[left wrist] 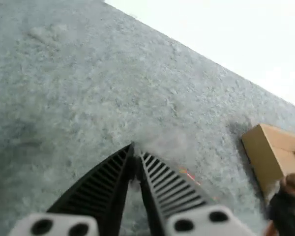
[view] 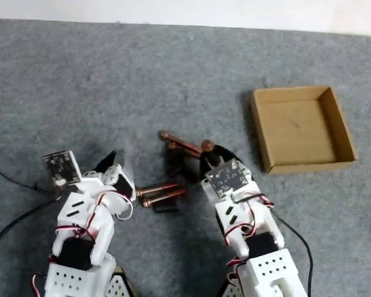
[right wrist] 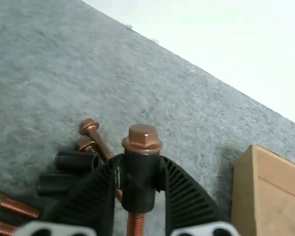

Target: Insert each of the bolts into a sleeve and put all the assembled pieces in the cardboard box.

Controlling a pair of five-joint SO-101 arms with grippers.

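Grey carpet (view: pixel 80 74): right gripper (right wrist: pixel 140 163) clamps a bolt (right wrist: pixel 142 137) seated in its sleeve (right wrist: pixel 139 184), left gripper (left wrist: pixel 136 158) pinched empty; next, seemingly, a carry into the cardboard box (view: pixel 343 133).

The table (view: pixel 37 62) is covered in a speckled grey carpet (view: pixel 123 80), fuzzy and a little matted in places. Along its far edge runs a plain white band (view: pixel 235 11), bright and featureless. The light is soft and even, shadows faint.
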